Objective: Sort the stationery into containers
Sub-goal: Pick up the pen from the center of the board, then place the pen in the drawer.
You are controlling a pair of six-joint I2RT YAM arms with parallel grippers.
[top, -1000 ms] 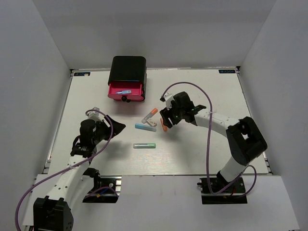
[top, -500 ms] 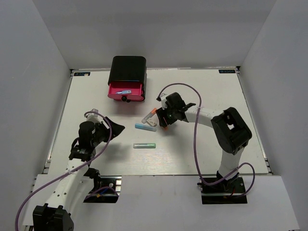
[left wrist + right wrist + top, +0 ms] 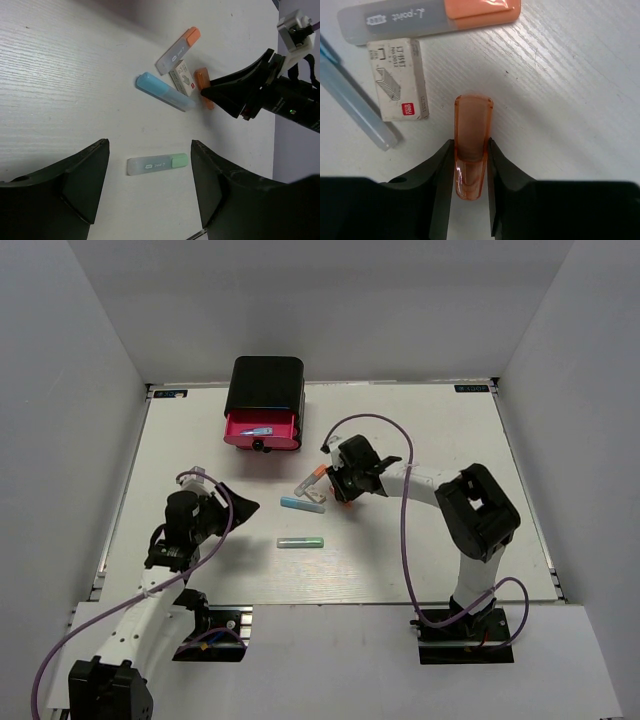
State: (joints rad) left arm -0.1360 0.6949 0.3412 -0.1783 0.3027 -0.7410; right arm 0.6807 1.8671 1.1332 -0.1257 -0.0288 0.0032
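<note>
Right wrist | right tool [image 3: 470,167] pinching glossy translucent orange marker [image 3: 473,125] on grained white table [image 3: 570,100] | left tool [image 3: 148,162] wide

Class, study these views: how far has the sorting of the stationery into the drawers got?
Done: one pen lies in the open drawer. In hand: the right gripper pinches the orange marker on the table. Left: the blue marker, green-capped marker, orange-tipped grey marker and small white box lie on the table; the left gripper hangs open, empty.
</note>
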